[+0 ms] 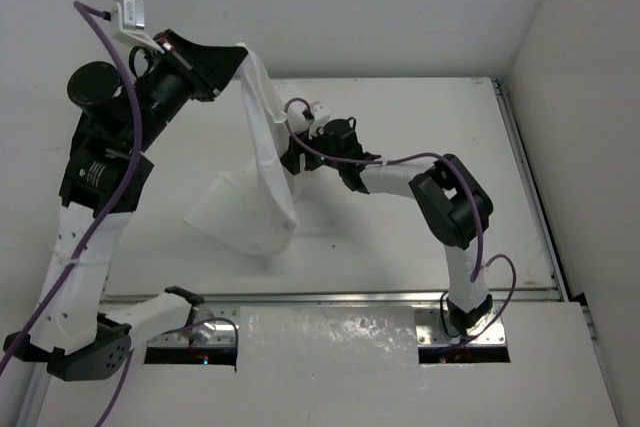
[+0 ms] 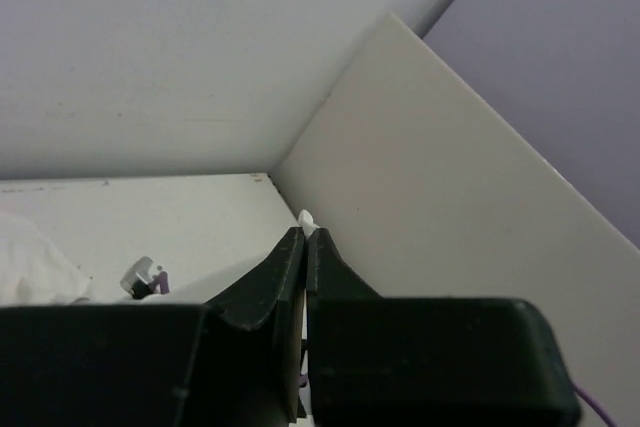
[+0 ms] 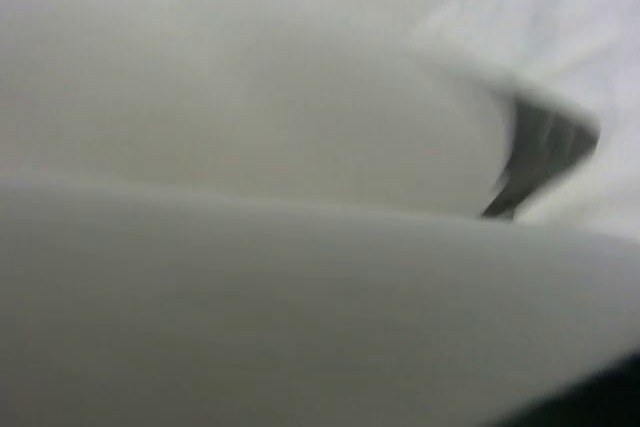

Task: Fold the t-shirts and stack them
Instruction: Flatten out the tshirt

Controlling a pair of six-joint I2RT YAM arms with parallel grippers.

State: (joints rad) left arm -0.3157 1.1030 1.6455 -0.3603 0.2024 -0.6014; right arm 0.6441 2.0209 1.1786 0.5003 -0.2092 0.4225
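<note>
The left pincer [image 1: 228, 75] is raised at the t-shirt's [image 1: 262, 177] top, its 2 fingers closed on the fabric. The right pincer [image 1: 298, 155], arm outstretched, sits half-hidden against the t-shirt's middle.

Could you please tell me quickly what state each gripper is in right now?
Left gripper: closed on a raised corner of the t-shirt.
Right gripper: buried in the t-shirt; open or closed cannot be told.

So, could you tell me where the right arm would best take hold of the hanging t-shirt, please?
Probably the t-shirt at its right-hand edge, partway below where the left gripper pinches its top. The cloth hangs there as a narrow band, with the right gripper beside it, so a sideways approach from the right looks best. Lower down it lies bunched on the table.
</note>
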